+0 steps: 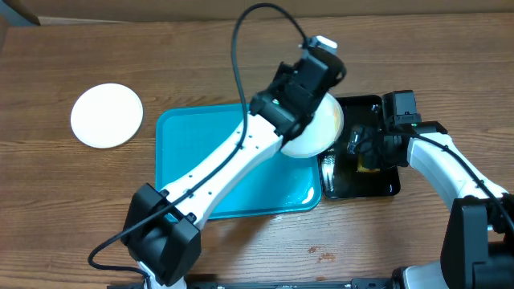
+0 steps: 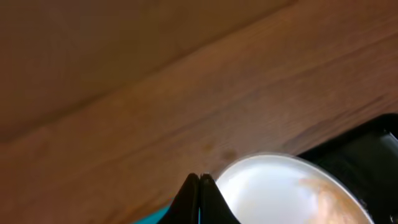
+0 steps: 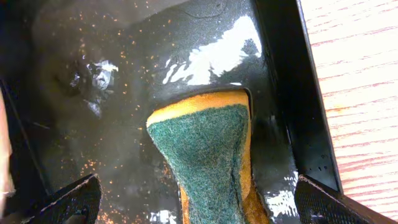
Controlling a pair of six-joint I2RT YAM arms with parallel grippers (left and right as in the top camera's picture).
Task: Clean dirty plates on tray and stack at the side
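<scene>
A white plate [image 1: 320, 134] with a brown smear [image 2: 323, 193] hangs tilted over the right rim of the turquoise tray [image 1: 185, 160], partly above the black tray. My left gripper [image 2: 199, 198] is shut at its rim, and the plate's edge runs in behind the fingers. A white plate [image 1: 107, 115] lies on the table left of the tray. My right gripper [image 3: 202, 202] stands wide open over the black tray. A green-topped yellow sponge [image 3: 205, 149] lies between its fingers with a gap on each side.
The glossy black tray [image 1: 377, 186] sits against the turquoise tray's right side; it is wet and speckled with crumbs [image 3: 93, 74]. The left arm [image 1: 233, 164] stretches diagonally across the turquoise tray. Bare wooden table [image 1: 450, 64] surrounds both trays.
</scene>
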